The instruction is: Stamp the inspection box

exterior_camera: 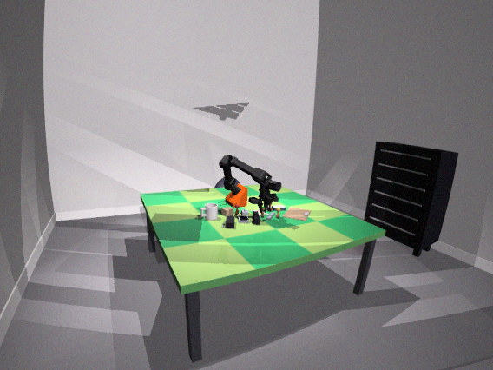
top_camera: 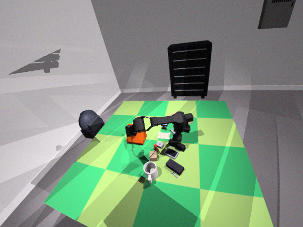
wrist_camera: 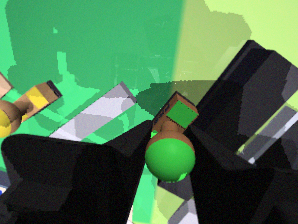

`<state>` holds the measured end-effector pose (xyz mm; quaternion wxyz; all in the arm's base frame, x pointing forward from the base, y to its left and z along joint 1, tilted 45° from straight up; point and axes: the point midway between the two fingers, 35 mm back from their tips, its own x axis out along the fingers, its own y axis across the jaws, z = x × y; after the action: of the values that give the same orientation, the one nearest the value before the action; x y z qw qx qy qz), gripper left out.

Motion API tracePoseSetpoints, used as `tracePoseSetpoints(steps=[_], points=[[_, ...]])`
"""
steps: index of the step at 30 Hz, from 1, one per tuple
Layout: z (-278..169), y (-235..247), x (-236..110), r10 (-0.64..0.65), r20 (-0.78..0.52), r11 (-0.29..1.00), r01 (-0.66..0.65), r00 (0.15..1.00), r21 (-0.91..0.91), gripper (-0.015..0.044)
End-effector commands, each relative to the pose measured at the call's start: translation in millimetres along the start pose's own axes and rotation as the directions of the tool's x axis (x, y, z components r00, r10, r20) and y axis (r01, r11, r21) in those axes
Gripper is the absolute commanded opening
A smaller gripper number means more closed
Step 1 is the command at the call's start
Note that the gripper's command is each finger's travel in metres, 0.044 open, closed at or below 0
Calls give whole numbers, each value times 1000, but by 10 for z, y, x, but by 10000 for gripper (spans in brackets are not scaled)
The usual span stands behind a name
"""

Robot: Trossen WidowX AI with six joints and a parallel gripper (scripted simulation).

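My gripper (wrist_camera: 169, 129) (top_camera: 175, 135) (exterior_camera: 262, 209) is shut on the PASS stamp (wrist_camera: 170, 159), a brown-handled stamp with a round green knob and a green square base. The stamp hangs above the table, its base pointing down. In the wrist view a grey-white strip (wrist_camera: 95, 119) lies just left of the stamp. The white card (top_camera: 163, 135) lies left of the gripper in the top view. The dark ink pad (top_camera: 171, 153) lies in front of the gripper. A yellow-knobbed stamp (wrist_camera: 11, 116) (exterior_camera: 278, 213) lies on its side to the left in the wrist view.
The orange arm base (top_camera: 136, 137) (exterior_camera: 237, 197) stands on the green chequered table (top_camera: 218, 170). A white mug (top_camera: 150, 170) (exterior_camera: 211, 211), a cardboard box (top_camera: 153, 155), a red stamp (top_camera: 155, 146), a black box (top_camera: 174, 167) and a brown board (exterior_camera: 297, 214) lie around.
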<state>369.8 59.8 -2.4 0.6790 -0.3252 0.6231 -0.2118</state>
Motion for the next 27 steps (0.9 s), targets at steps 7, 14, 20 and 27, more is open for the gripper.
tracePoseSetpoints(steps=[7,14,20,27], points=[[3,5,-55,4,1,1000,-4,1000,5,0],[4,5,-89,4,2,1000,-4,1000,5,0],[4,4,-119,4,2,1000,-4,1000,5,0],[4,4,-153,4,2,1000,-4,1000,5,0]])
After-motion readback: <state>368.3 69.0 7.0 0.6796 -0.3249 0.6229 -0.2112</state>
